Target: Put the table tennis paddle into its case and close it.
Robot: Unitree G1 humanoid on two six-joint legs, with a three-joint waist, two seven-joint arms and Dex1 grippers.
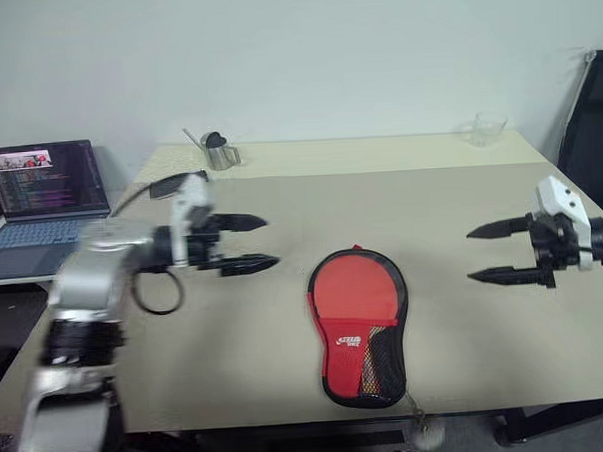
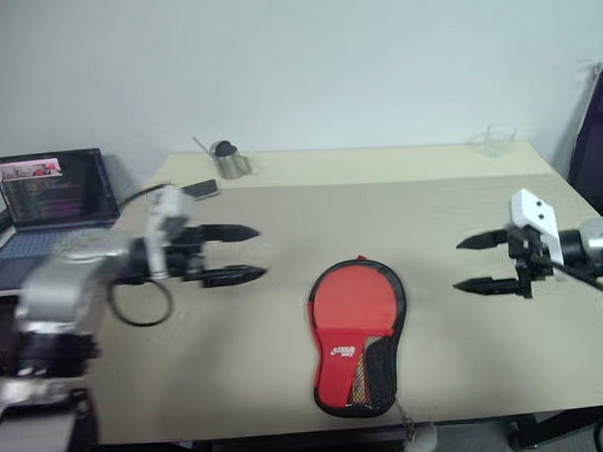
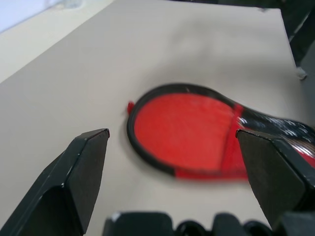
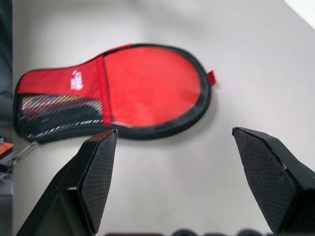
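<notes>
Case [image 1: 359, 327] lies flat on the table [image 1: 281, 217], red side up, long axis running front to back, round end pointing away from the robot. Paddle hidden; mesh pocket contents unclear. It sits between the left gripper [image 1: 257, 242] and right gripper [image 1: 485, 253], both open, empty, apart from it.

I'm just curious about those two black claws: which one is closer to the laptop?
The left gripper, the one on the laptop's side of the table. The right gripper hangs open beyond the red case, at the far side from the laptop.
</notes>
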